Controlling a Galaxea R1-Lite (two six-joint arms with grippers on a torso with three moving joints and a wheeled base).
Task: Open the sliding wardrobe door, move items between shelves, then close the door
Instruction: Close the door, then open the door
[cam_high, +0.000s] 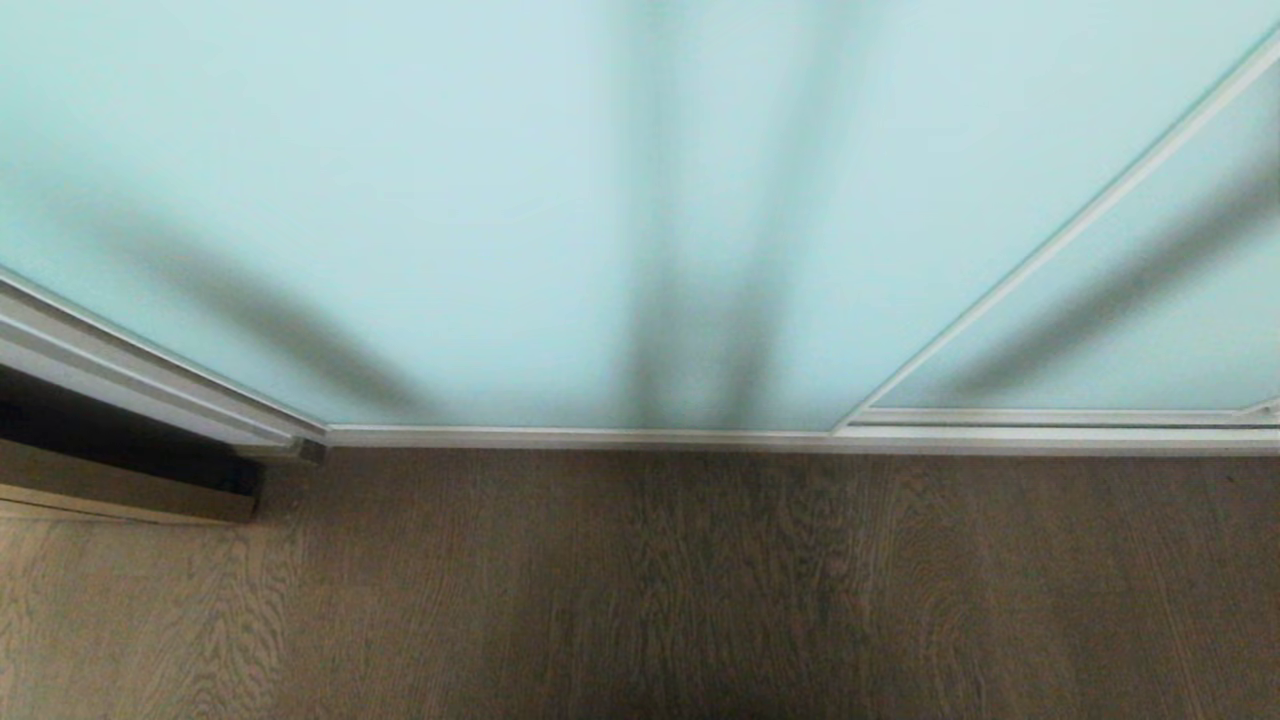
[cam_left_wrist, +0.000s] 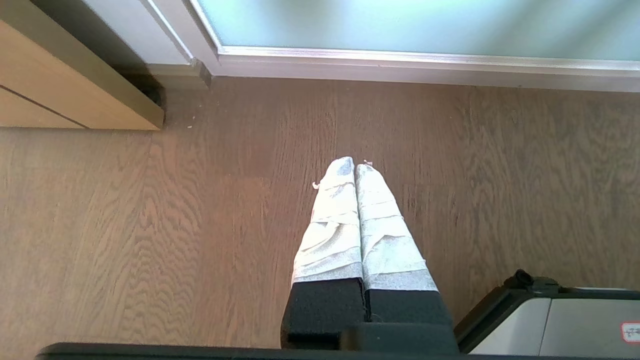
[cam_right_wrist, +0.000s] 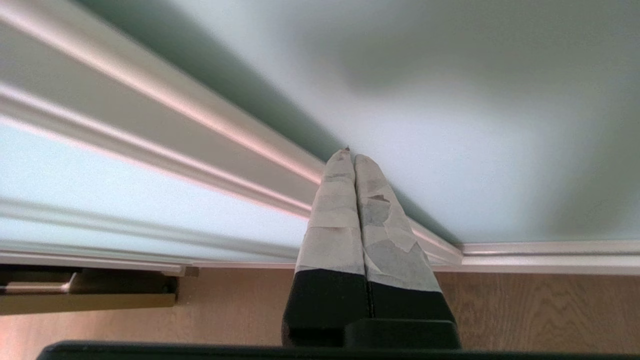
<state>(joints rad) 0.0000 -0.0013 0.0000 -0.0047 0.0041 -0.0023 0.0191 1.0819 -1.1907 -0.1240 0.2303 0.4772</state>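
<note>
The sliding wardrobe door (cam_high: 560, 200) is a pale aqua frosted-glass panel that fills the head view, with dark shadows falling across it. A thin silvery frame (cam_high: 1050, 250) divides it from a second glass panel (cam_high: 1130, 330) on the right. My right gripper (cam_right_wrist: 350, 157) is shut and empty, its taped tips close against that metal frame (cam_right_wrist: 200, 125) beside the glass (cam_right_wrist: 475, 125). My left gripper (cam_left_wrist: 355, 167) is shut and empty, pointing level over the wooden floor (cam_left_wrist: 200, 225). The items and the shelves are hidden behind the glass. Neither gripper shows in the head view.
The door's bottom rail (cam_high: 600, 437) runs along the dark wood floor (cam_high: 640, 600). A light oak panel (cam_left_wrist: 60, 85) stands at the wardrobe's left corner. Part of my base (cam_left_wrist: 560, 320) shows beside the left gripper.
</note>
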